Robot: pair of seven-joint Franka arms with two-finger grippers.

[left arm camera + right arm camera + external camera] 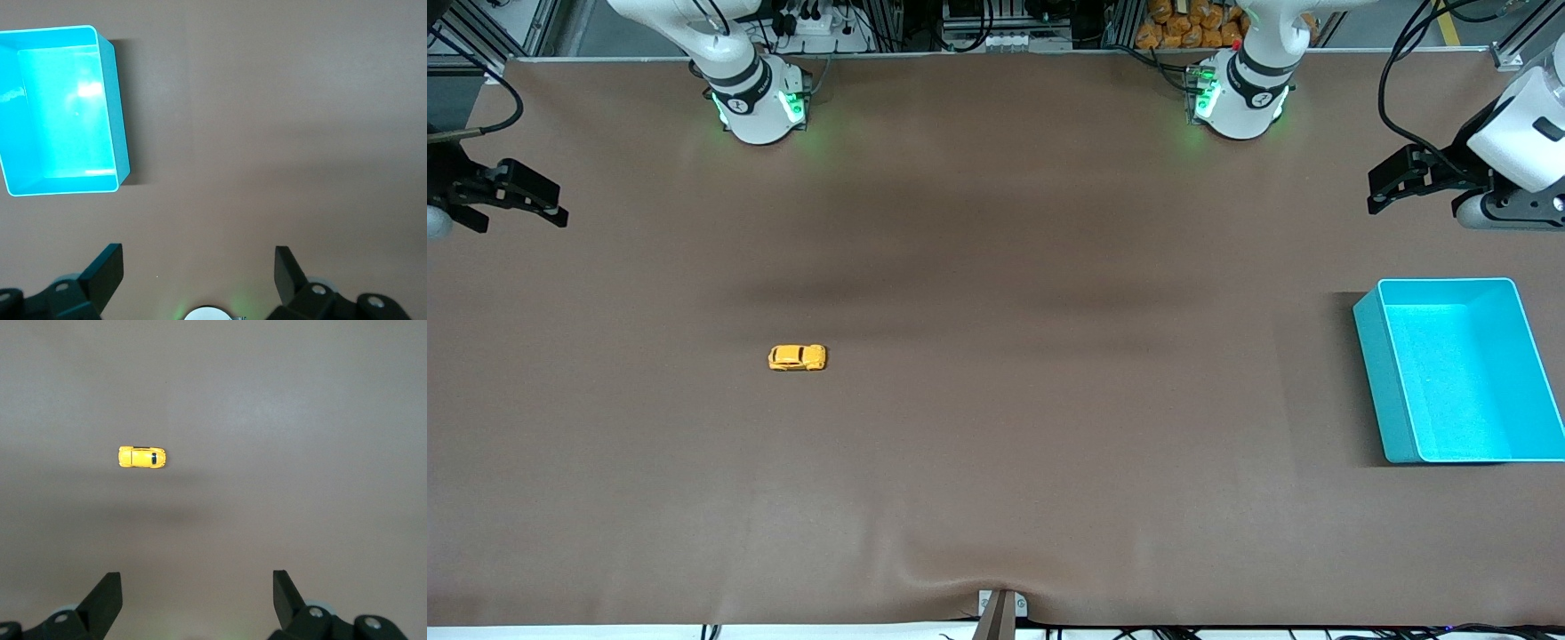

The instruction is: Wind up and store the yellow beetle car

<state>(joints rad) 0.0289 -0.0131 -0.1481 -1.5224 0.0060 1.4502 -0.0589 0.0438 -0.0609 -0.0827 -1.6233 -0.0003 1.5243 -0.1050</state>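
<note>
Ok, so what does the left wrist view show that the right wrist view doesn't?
Only the left wrist view shows the teal bin, empty, with the left hand open above the table beside it. Only the right wrist view shows the yellow beetle car, alone on the table, with the right hand open and up in the air, holding nothing. Both share the brown table cover and a pair of dark fingers spread wide at the frame's edge. Neither view shows the bin and the car together.
</note>
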